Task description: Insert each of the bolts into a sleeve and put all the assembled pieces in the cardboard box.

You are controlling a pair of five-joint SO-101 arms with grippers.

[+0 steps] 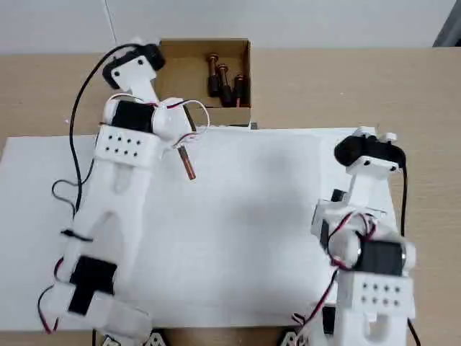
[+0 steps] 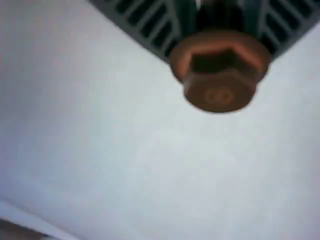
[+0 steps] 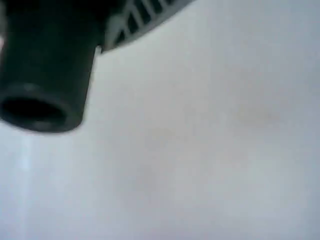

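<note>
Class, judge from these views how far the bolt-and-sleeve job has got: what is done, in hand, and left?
Done: three assembled pieces lie in the cardboard box. In hand: the left gripper holds a bolt, the right gripper a sleeve. Left: push this bolt into that sleeve and box the pair.

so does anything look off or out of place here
Nothing stands out. The left fingers hold a bolt over the white sheet, the right fingers hold a sleeve, and three assembled pieces sit in the box.
</note>
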